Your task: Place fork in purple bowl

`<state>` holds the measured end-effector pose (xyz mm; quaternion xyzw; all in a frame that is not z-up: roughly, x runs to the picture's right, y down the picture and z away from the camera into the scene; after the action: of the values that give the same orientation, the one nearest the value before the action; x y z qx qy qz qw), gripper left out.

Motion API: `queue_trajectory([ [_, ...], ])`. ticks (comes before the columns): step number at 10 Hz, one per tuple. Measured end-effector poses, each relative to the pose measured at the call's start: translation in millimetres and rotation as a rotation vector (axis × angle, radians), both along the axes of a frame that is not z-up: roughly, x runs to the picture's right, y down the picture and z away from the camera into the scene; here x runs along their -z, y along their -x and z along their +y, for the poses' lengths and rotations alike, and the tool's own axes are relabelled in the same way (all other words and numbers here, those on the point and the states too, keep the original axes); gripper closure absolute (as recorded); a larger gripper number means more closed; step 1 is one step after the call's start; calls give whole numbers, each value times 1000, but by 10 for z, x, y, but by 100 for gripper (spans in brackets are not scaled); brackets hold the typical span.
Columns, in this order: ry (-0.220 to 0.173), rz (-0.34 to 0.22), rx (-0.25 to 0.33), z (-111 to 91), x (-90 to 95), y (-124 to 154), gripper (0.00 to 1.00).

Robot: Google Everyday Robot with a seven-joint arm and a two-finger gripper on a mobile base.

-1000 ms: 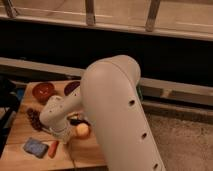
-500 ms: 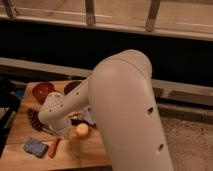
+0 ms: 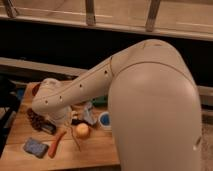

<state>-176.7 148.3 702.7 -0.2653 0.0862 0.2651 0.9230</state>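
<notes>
1. Camera view: the tool (image 3: 75, 119) hangs under the wrist at the left end of the white arm (image 3: 80, 90), low over the middle of the tabletop (image 3: 100, 155). Its jaws are closed together, and a thin dark thing hangs from between them.
2. Just in front of the tool lies a round yellow fruit (image 3: 82, 131). Close by the fruit's left side a thin dark sliver hangs slantwise from the jaws, above the wood. I take it for the fork (image 3: 76, 143), already picked up and held in the jaws.
3. Left of the fork lies an orange stick (image 3: 56, 145), and beyond that a blue sponge (image 3: 36, 147). A small blue cup (image 3: 105, 120) stands to the right of the tool.
4. The purple bowl cannot be made out; the arm covers the back of the tabletop, where it may stand.
5. The step in hand looks like lifting the fork away to the bowl. The jaws should stay shut on the fork until it is over the bowl.
6. The fork should be carried up and away from the fruit, so neither the fruit nor the stick gets nudged.
7. Thin metal gives little to hold, so the tips should stay tightly closed.
8. Lift the fork clear of the other things and let go only when low over the bowl.
</notes>
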Motion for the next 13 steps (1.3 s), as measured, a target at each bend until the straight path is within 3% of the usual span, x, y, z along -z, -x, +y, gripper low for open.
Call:
queue_trajectory([
  [3,-73,41,-4,-577,121,-135,100],
  [5,-128,24,-18,-958,250,-108,100],
  [11,-127,34,-13,-950,223,-129,100],
  [13,-162,37,-2,-1116,140,-51,100],
])
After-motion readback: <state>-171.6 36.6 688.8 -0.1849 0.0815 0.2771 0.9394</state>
